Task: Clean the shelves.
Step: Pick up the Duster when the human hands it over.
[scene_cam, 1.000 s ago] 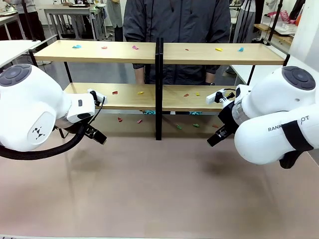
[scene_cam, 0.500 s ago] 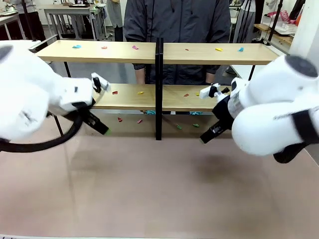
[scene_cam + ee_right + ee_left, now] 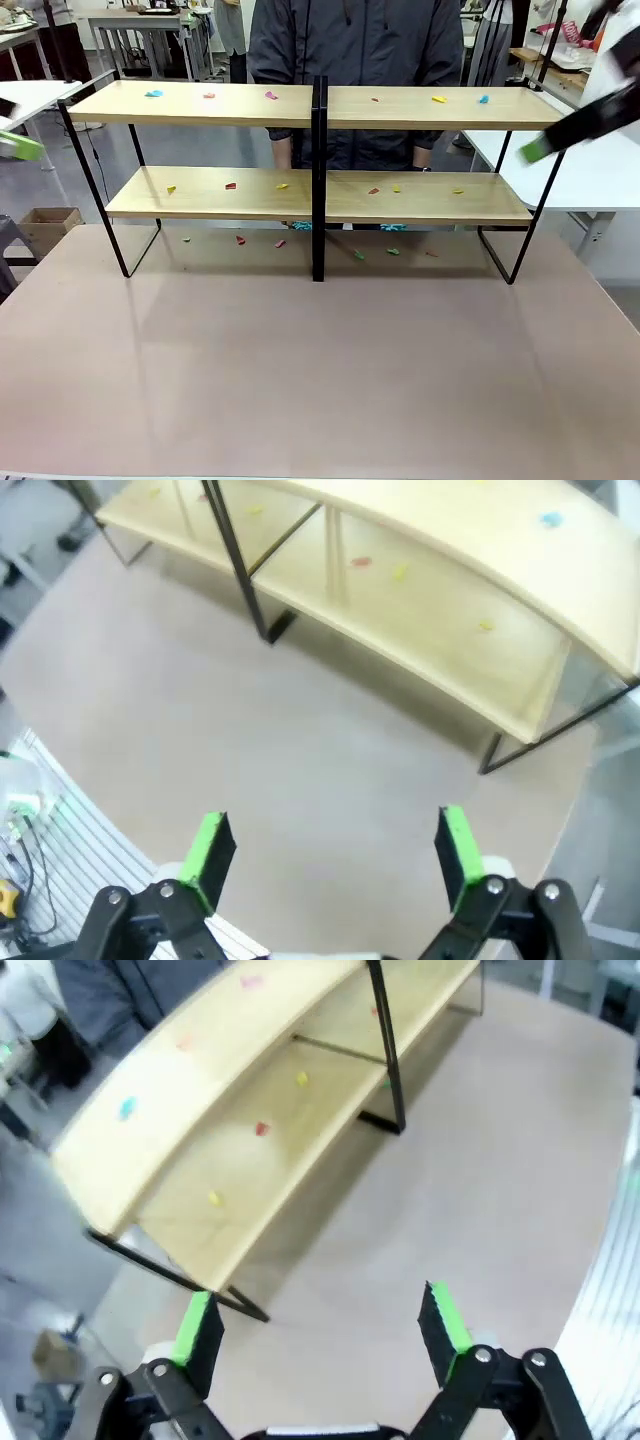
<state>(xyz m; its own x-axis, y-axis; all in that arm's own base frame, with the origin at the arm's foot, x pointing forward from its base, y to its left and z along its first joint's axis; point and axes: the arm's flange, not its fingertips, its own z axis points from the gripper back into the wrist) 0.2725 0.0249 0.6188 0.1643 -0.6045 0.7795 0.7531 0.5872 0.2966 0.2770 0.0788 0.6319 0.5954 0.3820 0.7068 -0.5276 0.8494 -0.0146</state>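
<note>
The shelves [image 3: 240, 108] stand at the far side of the worktop [image 3: 320, 370], 2 light wooden boards in a thin black frame with a black divider at the middle. A person [image 3: 355, 50] in a dark jacket stands just behind the shelves. Small coloured scraps [image 3: 270, 96] lie scattered on the top board, more on the lower board, and a few on the worktop under the shelves. The left end effector [image 3: 318, 1320] hangs high above the worktop, well apart from the left end of the shelves, its 2 green-padded fingers spread wide with nothing between them. The right end effector [image 3: 333, 845] hangs high as well, well apart from the right end of the shelves, its fingers equally wide apart and empty. In the front view each shows as a blurred green streak, one beside the left end of the shelves and one beside the right end, near the height of the top board.
</note>
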